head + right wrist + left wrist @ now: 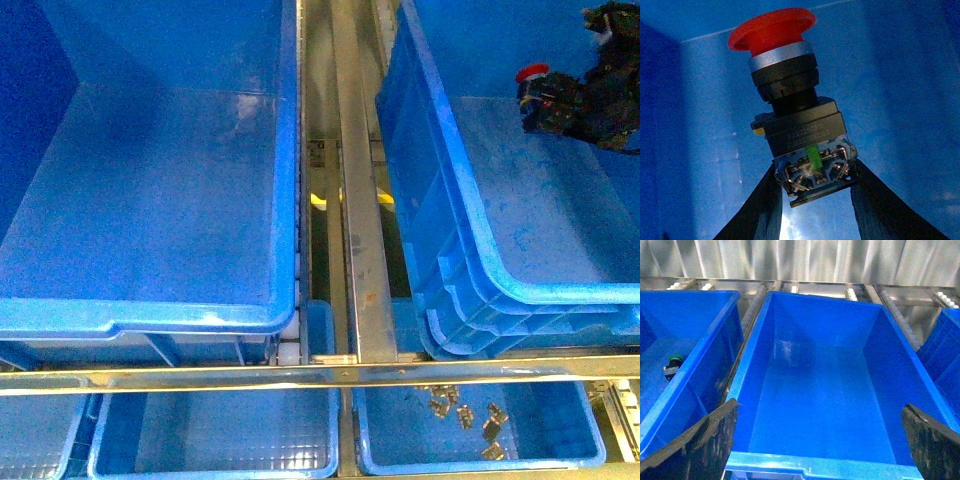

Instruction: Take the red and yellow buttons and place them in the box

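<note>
Right claw [568,100] clamped on a red button [533,73]. Its fingers [757,210] pinch the grey contact block, cap pointing away, and I'm holding it over the box [440,250], the double-rimmed one on the right. My left claw [815,452] gapes wide with nothing in it, facing a blue crate [875,340]. A green button [673,362] lies in the next crate [715,335].

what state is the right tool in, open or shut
Shut: on the right tool, black fingers clamp the base of the red mushroom-cap push button, seen in the right wrist view.
</note>
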`<state>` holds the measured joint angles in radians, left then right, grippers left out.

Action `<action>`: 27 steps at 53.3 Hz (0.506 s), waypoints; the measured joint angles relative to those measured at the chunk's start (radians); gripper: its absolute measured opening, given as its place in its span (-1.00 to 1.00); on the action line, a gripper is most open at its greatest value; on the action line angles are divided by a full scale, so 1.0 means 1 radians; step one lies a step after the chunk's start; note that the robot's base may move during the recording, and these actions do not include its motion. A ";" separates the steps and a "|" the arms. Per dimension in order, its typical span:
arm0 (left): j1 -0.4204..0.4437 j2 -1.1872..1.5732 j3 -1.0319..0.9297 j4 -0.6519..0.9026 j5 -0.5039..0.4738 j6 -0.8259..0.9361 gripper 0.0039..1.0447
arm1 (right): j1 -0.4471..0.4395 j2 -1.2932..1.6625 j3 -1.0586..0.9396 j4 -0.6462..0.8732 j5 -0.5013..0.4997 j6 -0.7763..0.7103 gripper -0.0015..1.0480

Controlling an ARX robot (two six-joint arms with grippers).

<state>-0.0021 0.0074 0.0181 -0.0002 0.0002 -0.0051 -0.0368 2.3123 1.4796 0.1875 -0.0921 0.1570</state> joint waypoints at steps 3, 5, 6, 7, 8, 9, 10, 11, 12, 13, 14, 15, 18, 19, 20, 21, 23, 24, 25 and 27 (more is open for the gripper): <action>0.000 0.000 0.000 0.000 0.000 0.000 0.85 | 0.006 0.026 0.024 -0.001 0.008 0.000 -0.40; 0.000 0.000 0.000 0.000 0.000 0.000 0.85 | 0.006 0.042 0.037 0.000 0.010 0.000 -0.40; 0.000 0.000 0.000 0.000 0.000 0.000 0.85 | 0.006 0.050 0.043 0.002 0.014 0.000 -0.40; 0.000 0.000 0.000 0.000 0.000 0.000 0.85 | 0.006 0.055 0.048 0.004 0.018 0.000 -0.40; 0.000 0.000 0.000 0.000 0.000 0.000 0.85 | 0.006 0.063 0.054 0.006 0.022 -0.001 -0.40; 0.000 0.000 0.000 0.000 0.000 0.000 0.85 | 0.006 0.067 0.060 0.006 0.023 -0.001 -0.40; 0.000 0.000 0.000 0.000 0.000 0.000 0.85 | 0.006 0.074 0.066 0.006 0.024 -0.003 -0.40; 0.000 0.000 0.000 0.000 0.000 0.000 0.85 | 0.006 0.076 0.068 0.006 0.026 -0.005 -0.39; 0.000 0.000 0.000 0.000 0.000 0.000 0.85 | 0.005 0.080 0.072 0.006 0.031 -0.014 -0.33; 0.000 0.000 0.000 0.000 0.000 0.000 0.85 | 0.005 0.084 0.075 0.008 0.037 -0.017 -0.26; 0.000 0.000 0.000 0.000 0.000 0.000 0.85 | 0.004 0.087 0.077 0.009 0.045 -0.019 -0.19; 0.000 0.000 0.000 0.000 0.000 0.000 0.85 | 0.003 0.089 0.079 0.009 0.051 -0.020 -0.13; 0.000 0.000 0.000 0.000 0.000 0.000 0.85 | 0.002 0.090 0.079 0.009 0.065 -0.021 0.01; 0.000 0.000 0.000 0.000 0.000 0.000 0.85 | 0.001 0.090 0.079 0.009 0.071 -0.021 0.07; 0.000 0.000 0.000 0.000 0.000 0.000 0.85 | 0.001 0.090 0.079 0.009 0.074 -0.021 0.11; 0.000 0.000 0.000 0.000 0.000 0.000 0.85 | 0.001 0.090 0.077 0.010 0.078 -0.022 0.17; 0.000 0.000 0.000 0.000 0.000 0.000 0.85 | -0.001 0.090 0.070 0.017 0.078 -0.023 0.27; 0.000 0.000 0.000 0.000 0.000 0.000 0.85 | -0.002 0.085 0.061 0.025 0.080 -0.024 0.34; 0.000 0.000 0.000 0.000 0.000 0.000 0.85 | -0.002 0.083 0.056 0.029 0.082 -0.025 0.38; 0.000 0.000 0.000 0.000 0.000 0.000 0.85 | -0.003 0.073 0.035 0.045 0.087 -0.025 0.48</action>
<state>-0.0025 0.0074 0.0181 -0.0002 0.0006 -0.0051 -0.0399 2.3852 1.5150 0.2321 -0.0048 0.1318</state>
